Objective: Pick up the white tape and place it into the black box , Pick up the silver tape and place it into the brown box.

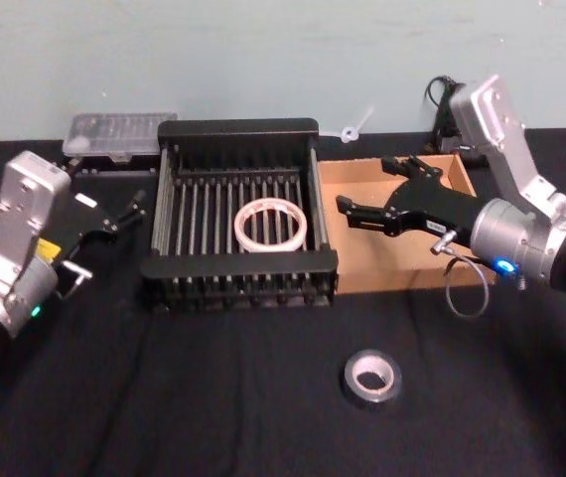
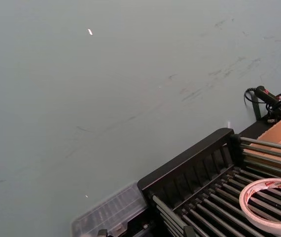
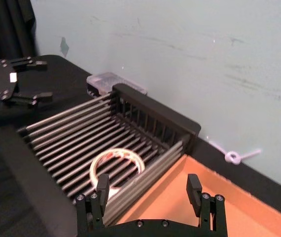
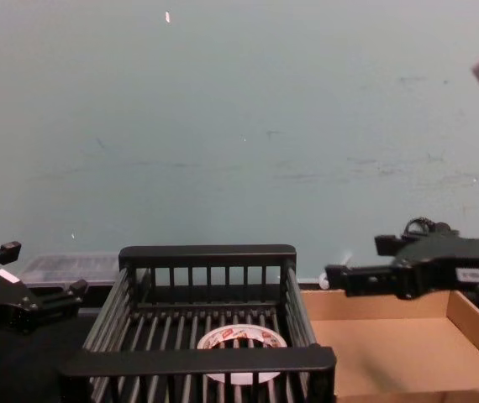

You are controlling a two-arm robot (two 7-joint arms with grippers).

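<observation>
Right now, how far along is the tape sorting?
Half done: the white tape lies on the black box floor. Nothing is in hand: the right gripper hangs open and empty over the brown box; the left gripper sits open beside the black box. Left: the silver tape, on the table.

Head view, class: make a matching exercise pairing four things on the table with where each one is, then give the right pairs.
Things:
1. White printed tape roll
2. Dark grey-silver tape roll
3. Right pincer
4. Left pincer

Places:
A. Flat on the black cloth, in front of both boxes
B. Open, above the tan cardboard box
C. On the barred floor of the black slatted crate
D. Open, above the cloth to the left of the crate

Pairs: 1-C, 2-A, 3-B, 4-D
</observation>
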